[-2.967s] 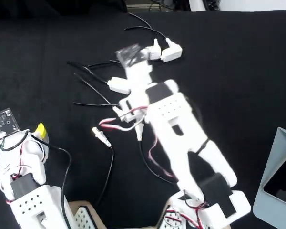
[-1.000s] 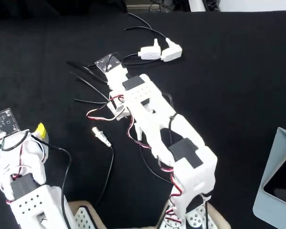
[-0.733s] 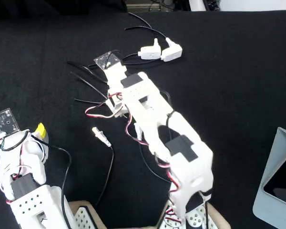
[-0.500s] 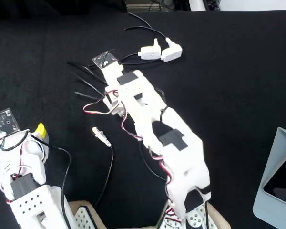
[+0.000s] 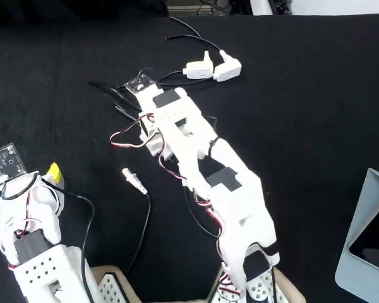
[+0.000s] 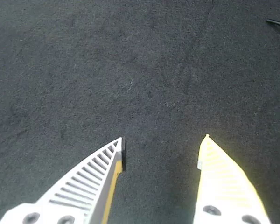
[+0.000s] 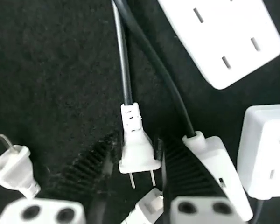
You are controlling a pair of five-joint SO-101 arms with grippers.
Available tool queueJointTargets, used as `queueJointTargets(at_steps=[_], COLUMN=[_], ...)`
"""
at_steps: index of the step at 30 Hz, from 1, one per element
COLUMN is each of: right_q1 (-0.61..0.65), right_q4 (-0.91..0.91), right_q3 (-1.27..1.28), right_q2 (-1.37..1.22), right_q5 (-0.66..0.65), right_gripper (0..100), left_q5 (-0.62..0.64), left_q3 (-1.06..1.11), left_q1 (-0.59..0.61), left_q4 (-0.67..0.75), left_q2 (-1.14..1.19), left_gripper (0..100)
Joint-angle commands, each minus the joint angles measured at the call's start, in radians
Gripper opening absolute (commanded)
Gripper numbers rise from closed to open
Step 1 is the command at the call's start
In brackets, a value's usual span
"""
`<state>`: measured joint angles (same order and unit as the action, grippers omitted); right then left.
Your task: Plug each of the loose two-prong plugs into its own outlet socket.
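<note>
On the black desk (image 5: pixel 316 126), from the high view: right arm (image 5: pixel 202 164) stretched to a tangle of black cords (image 5: pixel 110 95), wrist over the middle of it. Beyond, two white cord-end pieces (image 5: pixel 213 67) touching each other. Nearer, a loose plug (image 5: pixel 134 181) on its cord, well apart from any socket. Left tool (image 5: pixel 50 173) near the desk's left side. From the left wrist view: that tool (image 6: pixel 163 149) spread open over bare desk, holding nothing. From the right wrist view: right tool (image 7: pixel 137 172) set astride a white two-prong plug (image 7: pixel 136 149), prongs pointing back toward the wrist, cord running away from it. Clamped or merely straddling, cannot tell. Just beside, a corded white block (image 7: pixel 210 151); farther off, a white outlet socket (image 7: pixel 224 37) with bare slots; near it, a second outlet (image 7: pixel 268 149); apart from these, a second plug (image 7: pixel 13 167). Step in hand, by judgement: taking hold of one plug, with insertion not yet begun. Next move likely: grip the plug body firmly, lift, turn the prongs toward the free slots, line up squarely, push straight in. Some risk of the socket sliding under the push.
</note>
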<state>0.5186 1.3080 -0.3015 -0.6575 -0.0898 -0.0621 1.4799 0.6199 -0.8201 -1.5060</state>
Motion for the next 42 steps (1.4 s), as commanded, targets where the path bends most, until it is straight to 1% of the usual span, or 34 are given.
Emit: queueJointTargets(at_steps=[1, 8, 10, 13, 15, 18, 21, 26, 30, 34, 39, 42], right_q1=[0.044, 0.091, 0.091, 0.091, 0.091, 0.091, 0.095, 0.15, 0.16, 0.132, 0.049, 0.028], right_q4=[0.012, 0.187, 0.207, 0.238, 0.247, 0.212, 0.126, 0.023, -0.051, -0.087, -0.089, -0.087], right_q3=[-0.018, -0.051, -0.047, -0.022, 0.01, 0.082, 0.188, 0.355, 0.423, 0.447, 0.443, 0.443], right_q2=[0.012, 0.056, 0.091, 0.153, 0.194, 0.245, 0.285, 0.344, 0.381, 0.355, 0.278, 0.255], right_q5=[0.021, 0.021, 0.055, 0.106, 0.107, 0.107, 0.109, 0.115, 0.155, 0.155, 0.153, 0.153], right_gripper=[1.2, 2.8, 6.0, 13.5, 14.6, 12.6, 11.2, 11.0, 11.0, 11.0, 11.0, 11.0], left_q5=[0.005, 0.005, 0.005, 0.005, 0.005, 0.005, 0.005, 0.005, 0.005, 0.005, 0.005, 0.005], left_q3=[-0.005, -0.005, -0.005, -0.005, -0.005, -0.005, -0.005, -0.005, -0.005, -0.005, -0.005, -0.005], left_q1=[0.004, 0.004, 0.004, 0.004, 0.004, 0.004, 0.004, 0.004, 0.004, 0.004, 0.004, 0.004], left_q4=[-0.009, -0.009, -0.009, -0.009, -0.009, -0.009, -0.009, -0.009, -0.009, -0.009, -0.009, -0.009], left_q2=[-0.011, -0.011, -0.011, -0.011, -0.011, -0.011, -0.011, -0.011, -0.011, -0.011, -0.011, -0.011], left_gripper=[26, 26, 26, 26, 26, 26, 26, 26, 26, 26, 26, 26])
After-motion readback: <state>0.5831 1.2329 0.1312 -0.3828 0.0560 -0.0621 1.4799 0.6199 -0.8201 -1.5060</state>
